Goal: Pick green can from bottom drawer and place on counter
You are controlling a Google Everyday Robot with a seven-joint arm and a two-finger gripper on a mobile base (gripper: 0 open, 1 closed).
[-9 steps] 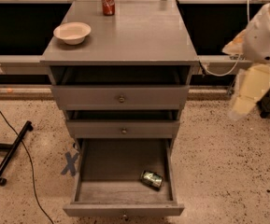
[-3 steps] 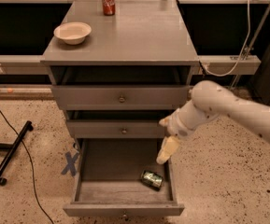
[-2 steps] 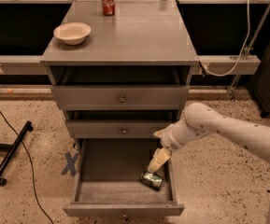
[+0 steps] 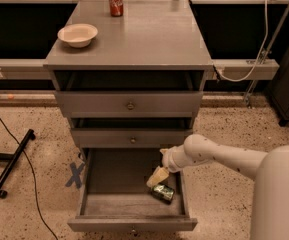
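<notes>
camera view: bottom drawer (image 4: 114, 184) stands open, tray sticking out past the two upper drawers (image 4: 129, 104), front panel nearest me. green can (image 4: 162, 192) lies on its side in the tray's right front corner, close to the right wall, with bare tray floor stretching left of it. gripper (image 4: 157, 176) is down inside the drawer, just above and left of the can; cannot tell its state or whether it touches the can. white arm (image 4: 219, 154) reaches in over the drawer's right edge. counter (image 4: 144, 34) holds a red can (image 4: 115, 0) at the back and a bowl (image 4: 77, 34) near the left edge. blue x (image 4: 75, 175) marks the floor left of the drawer.
</notes>
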